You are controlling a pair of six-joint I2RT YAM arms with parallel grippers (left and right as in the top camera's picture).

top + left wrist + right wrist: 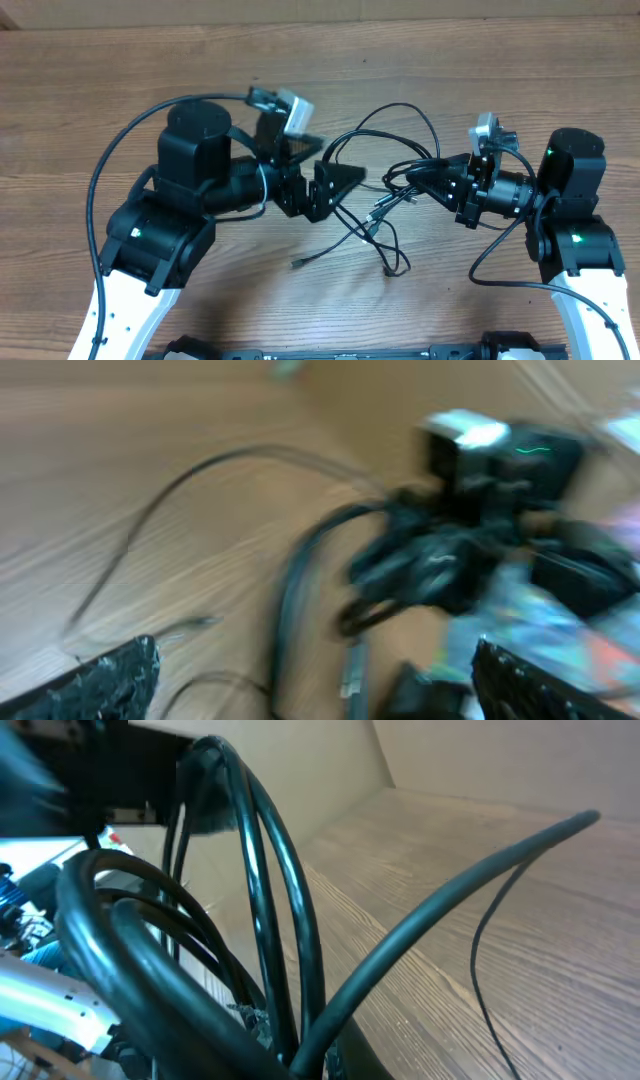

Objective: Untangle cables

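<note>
L wrist view is badly blurred; R wrist cam sits too close, cords in front of the table and wall. Cables (380,212) hang tangled above mid-table (100,80), count unclear, at least 2. 2 grippers: left gripper (333,188) spread wide, nothing seen in it; right gripper (418,183) clamped on the cables.

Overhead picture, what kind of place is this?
Probably a robot lab workbench: a plain wooden table, a left arm and a right arm mounted at its near edge, and tangled black cables between them.
</note>
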